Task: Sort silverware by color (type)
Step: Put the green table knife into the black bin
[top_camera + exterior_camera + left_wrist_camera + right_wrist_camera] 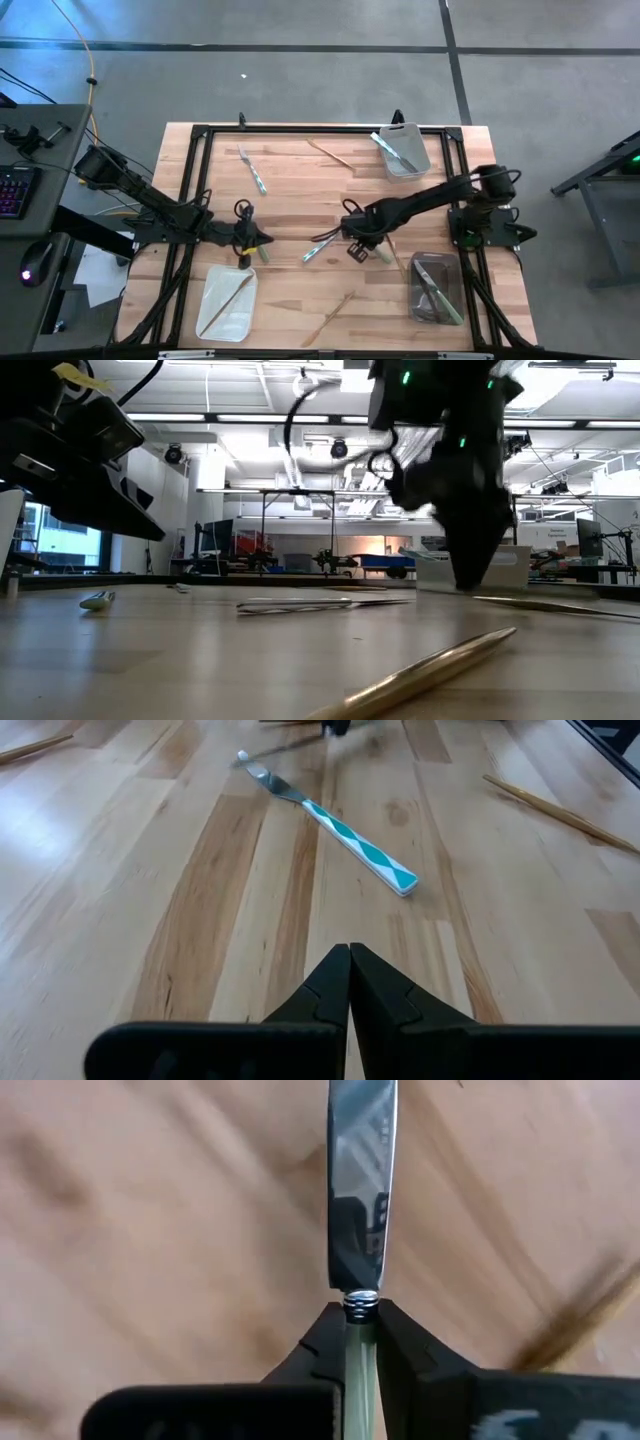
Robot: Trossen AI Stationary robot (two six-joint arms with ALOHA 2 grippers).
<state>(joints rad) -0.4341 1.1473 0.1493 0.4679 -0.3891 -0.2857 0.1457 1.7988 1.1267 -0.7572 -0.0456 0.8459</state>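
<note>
A: Right wrist view: what does the right gripper (pixel 362 1342) hold?
B: Its fingers are clamped on the pale-green handle of a knife (pixel 358 1200), silver blade lying on the wooden worktop (pixel 300 190), near the middle.

A: And the left gripper (pixel 349 982)?
B: Closed on nothing, low over the worktop toward the left edge. Ahead of it lies a blue-handled knife (pixel 335 827). Other silverware lies scattered; some sits in trays (pixel 424 163) at the corners.

Centre bare wood open — blue-handled fork (pixel 318 246) beside right arm (pixel 420 203); trays (pixel 227 303) occupy corners.
</note>
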